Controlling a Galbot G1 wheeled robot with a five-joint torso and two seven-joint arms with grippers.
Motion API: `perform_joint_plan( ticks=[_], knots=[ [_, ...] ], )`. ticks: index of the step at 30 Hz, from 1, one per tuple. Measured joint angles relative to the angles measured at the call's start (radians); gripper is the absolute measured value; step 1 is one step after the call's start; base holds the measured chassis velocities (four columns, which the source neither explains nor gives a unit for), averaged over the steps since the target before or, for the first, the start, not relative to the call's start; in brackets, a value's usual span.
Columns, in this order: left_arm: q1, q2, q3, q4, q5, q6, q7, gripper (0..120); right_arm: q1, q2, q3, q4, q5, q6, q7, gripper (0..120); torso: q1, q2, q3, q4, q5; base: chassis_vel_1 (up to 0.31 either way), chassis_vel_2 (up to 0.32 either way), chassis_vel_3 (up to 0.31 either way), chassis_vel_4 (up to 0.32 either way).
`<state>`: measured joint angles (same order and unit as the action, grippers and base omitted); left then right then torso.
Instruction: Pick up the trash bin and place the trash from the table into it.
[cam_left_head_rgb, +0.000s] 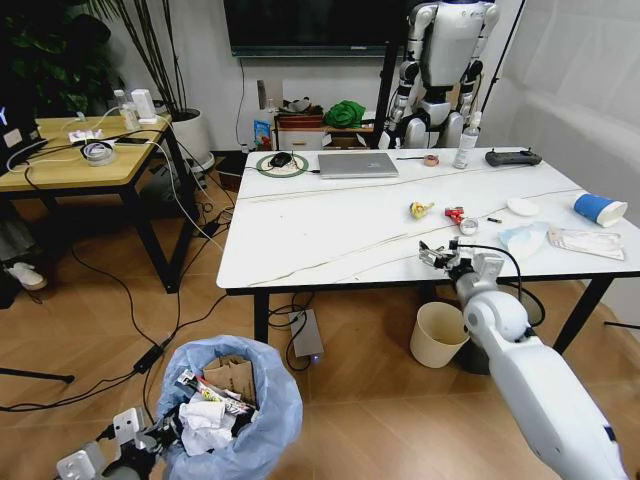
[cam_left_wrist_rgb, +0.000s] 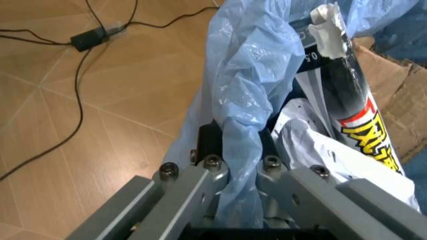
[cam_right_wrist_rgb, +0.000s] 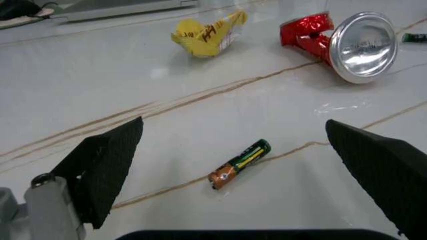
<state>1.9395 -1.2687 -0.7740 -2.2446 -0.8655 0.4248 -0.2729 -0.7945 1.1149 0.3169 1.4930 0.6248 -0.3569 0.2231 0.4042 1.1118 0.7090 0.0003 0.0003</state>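
The trash bin (cam_left_head_rgb: 235, 410), lined with a blue bag (cam_left_wrist_rgb: 243, 75), stands on the floor at the lower left, holding cardboard, paper and wrappers. My left gripper (cam_left_head_rgb: 150, 440) (cam_left_wrist_rgb: 235, 145) is shut on the bag's rim. My right gripper (cam_left_head_rgb: 440, 258) (cam_right_wrist_rgb: 233, 127) hovers open just above the table (cam_left_head_rgb: 330, 230) near its front edge, with a small battery (cam_right_wrist_rgb: 239, 164) lying between its fingers. Trash beyond it: a yellow wrapper (cam_left_head_rgb: 421, 209) (cam_right_wrist_rgb: 203, 35), a crushed red can (cam_left_head_rgb: 460, 217) (cam_right_wrist_rgb: 340, 37), a white lid (cam_left_head_rgb: 522, 206), a mask (cam_left_head_rgb: 523, 240), a blue cup (cam_left_head_rgb: 598, 208).
A cream bin (cam_left_head_rgb: 438, 334) stands under the table's front edge. A laptop (cam_left_head_rgb: 357, 164), bottle (cam_left_head_rgb: 465, 145) and remote (cam_left_head_rgb: 512, 157) lie at the table's far side. A wooden table (cam_left_head_rgb: 80, 150) stands at the left, with cables (cam_left_head_rgb: 130, 300) across the floor.
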Motion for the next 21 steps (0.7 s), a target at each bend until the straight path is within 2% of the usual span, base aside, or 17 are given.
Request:
perform_joint_plan(
  ticks=[5, 8, 11, 13, 17, 19, 21],
  knots=[
    [0.002, 0.003, -0.009, -0.004, -0.002, 0.0, 0.001, 0, -0.009, -0.015, 0.005, -0.016, -0.009, 0.005, -0.014, 96, 0.0, 0.0, 0.0, -0.0002, -0.0002, 0.0, 0.0, 0.0, 0.0],
    [0.0, 0.003, -0.011, -0.004, -0.003, 0.0, 0.002, 0, -0.036, -0.029, 0.007, 0.006, -0.01, 0.002, -0.021, 82, 0.0, 0.0, 0.0, -0.001, -0.0002, 0.0, 0.0, 0.0, 0.0],
    [-0.005, 0.003, -0.007, -0.004, -0.003, 0.0, 0.002, 0, -0.043, -0.025, 0.001, 0.012, -0.016, 0.002, -0.023, 68, 0.0, 0.0, 0.0, -0.0004, -0.0003, 0.0, 0.0, 0.0, 0.0],
    [-0.005, 0.003, -0.007, -0.004, -0.003, 0.0, 0.002, 0, -0.044, -0.023, -0.002, 0.012, -0.018, 0.002, -0.024, 65, 0.0, 0.0, 0.0, -0.0005, -0.0002, 0.0, 0.0, 0.0, 0.0],
    [-0.004, 0.008, -0.012, -0.003, -0.004, 0.0, 0.002, 0, -0.046, -0.022, -0.008, 0.013, -0.024, 0.004, -0.027, 47, 0.0, 0.0, 0.0, -0.0005, -0.0003, 0.0, 0.0, 0.0, 0.0],
    [-0.004, 0.009, -0.013, -0.004, -0.005, 0.0, 0.002, 0, -0.048, -0.024, -0.009, 0.015, -0.024, 0.004, -0.027, 43, 0.0, 0.0, 0.0, -0.0006, -0.0005, 0.0, 0.0, 0.0, 0.0],
    [-0.006, 0.01, -0.014, -0.004, -0.007, 0.0, 0.002, 0, -0.049, -0.025, -0.011, 0.017, -0.025, 0.004, -0.028, 34, 0.0, 0.0, 0.0, -0.0006, -0.0005, 0.0, 0.0, 0.0, 0.0]
  ],
)
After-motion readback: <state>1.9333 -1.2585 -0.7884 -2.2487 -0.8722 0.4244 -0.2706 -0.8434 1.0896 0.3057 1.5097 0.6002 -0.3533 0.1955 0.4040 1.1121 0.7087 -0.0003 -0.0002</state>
